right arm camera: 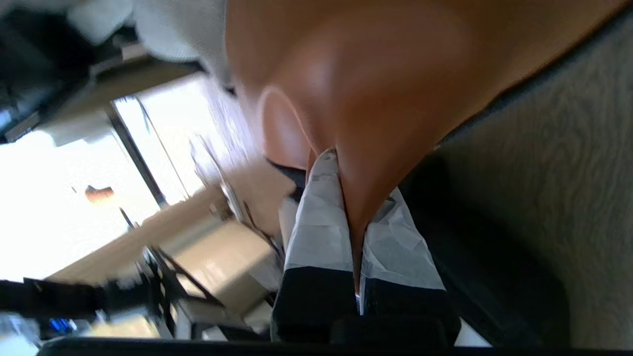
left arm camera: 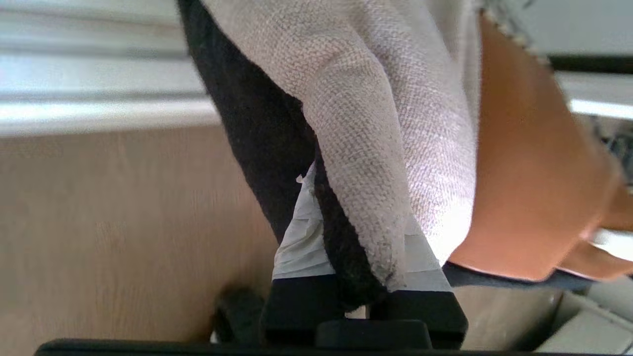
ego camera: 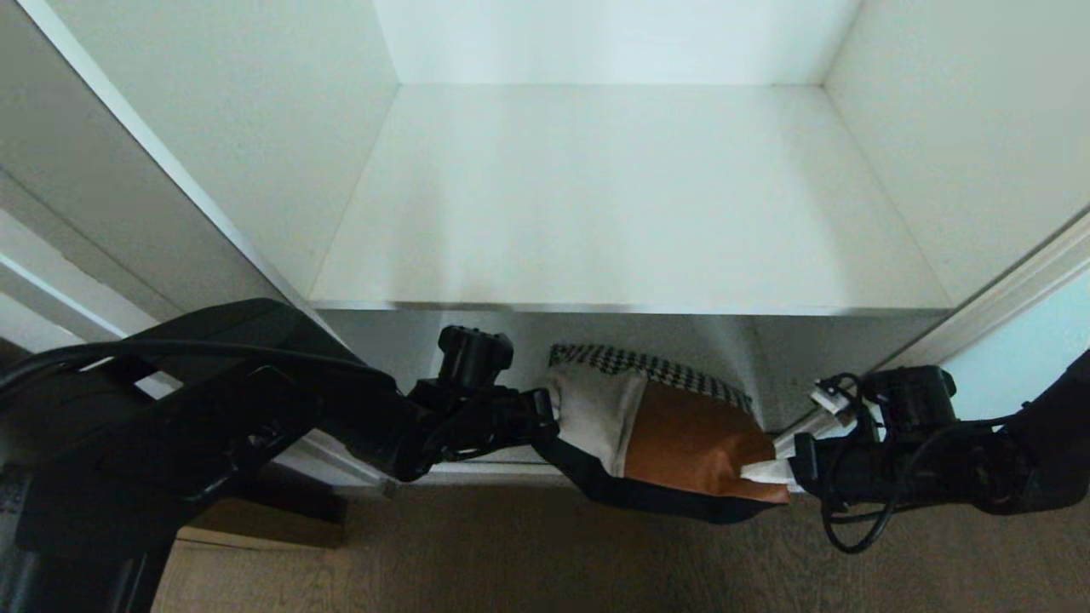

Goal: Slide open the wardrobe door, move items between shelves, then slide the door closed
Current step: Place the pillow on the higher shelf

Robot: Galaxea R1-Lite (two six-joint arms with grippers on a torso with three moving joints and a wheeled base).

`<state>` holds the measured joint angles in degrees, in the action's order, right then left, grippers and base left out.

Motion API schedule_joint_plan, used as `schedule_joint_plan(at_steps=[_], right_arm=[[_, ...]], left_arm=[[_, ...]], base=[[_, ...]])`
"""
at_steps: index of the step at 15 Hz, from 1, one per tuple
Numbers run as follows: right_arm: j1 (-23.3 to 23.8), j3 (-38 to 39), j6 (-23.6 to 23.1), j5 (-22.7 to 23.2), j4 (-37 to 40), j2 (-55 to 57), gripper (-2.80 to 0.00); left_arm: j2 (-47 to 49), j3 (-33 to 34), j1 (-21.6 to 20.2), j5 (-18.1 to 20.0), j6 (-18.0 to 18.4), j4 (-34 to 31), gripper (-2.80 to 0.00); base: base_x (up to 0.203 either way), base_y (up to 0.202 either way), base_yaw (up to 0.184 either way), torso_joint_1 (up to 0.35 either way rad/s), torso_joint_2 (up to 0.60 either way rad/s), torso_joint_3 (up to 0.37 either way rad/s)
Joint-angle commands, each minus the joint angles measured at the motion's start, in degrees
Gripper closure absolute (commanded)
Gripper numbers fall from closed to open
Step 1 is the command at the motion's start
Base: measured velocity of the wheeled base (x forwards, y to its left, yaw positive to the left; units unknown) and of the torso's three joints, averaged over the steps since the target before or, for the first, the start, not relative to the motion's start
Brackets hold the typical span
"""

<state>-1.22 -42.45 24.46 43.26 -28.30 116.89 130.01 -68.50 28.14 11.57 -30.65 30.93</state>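
Observation:
The items, a soft bundle with a white cloth, a tan-brown piece, a black knit piece and a houndstooth edge, hang between my two grippers. They are just below the front edge of the white shelf. My left gripper is shut on the black knit and white cloth at the bundle's left end. At its right corner my right gripper is shut on the tan-brown piece. The pale aqua sliding wardrobe door stands to the right of the open compartment.
White side walls close in the compartment on both sides. Brown wooden floor lies under the bundle. A loose black cable loops under my right wrist. A grey panel stands at the left.

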Motion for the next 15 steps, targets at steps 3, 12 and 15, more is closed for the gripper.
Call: schedule_joint_plan(at_steps=[3, 12, 15], right_arm=[[-1.06, 2.19, -0.74, 0.15, -0.04, -2.96, 0.00], [-4.58, 8.46, -0.47, 0.17, 1.05, -10.80, 0.00], [-4.58, 9.06, -0.30, 0.02, 1.29, -12.14, 0.00]], left_arm=[[-1.20, 4.70, 1.85, -0.05, -0.27, 3.35, 0.00], [-8.11, 13.13, 4.01, -4.00, -0.40, 3.70, 0.00], [-10.36, 13.61, 4.03, -4.10, -0.71, 3.59, 0.00]], base=[[0.000, 0.000, 0.000, 0.000, 0.00, 0.000], [0.000, 0.000, 0.000, 0.000, 0.00, 0.000], [0.000, 0.000, 0.000, 0.000, 0.00, 0.000]])
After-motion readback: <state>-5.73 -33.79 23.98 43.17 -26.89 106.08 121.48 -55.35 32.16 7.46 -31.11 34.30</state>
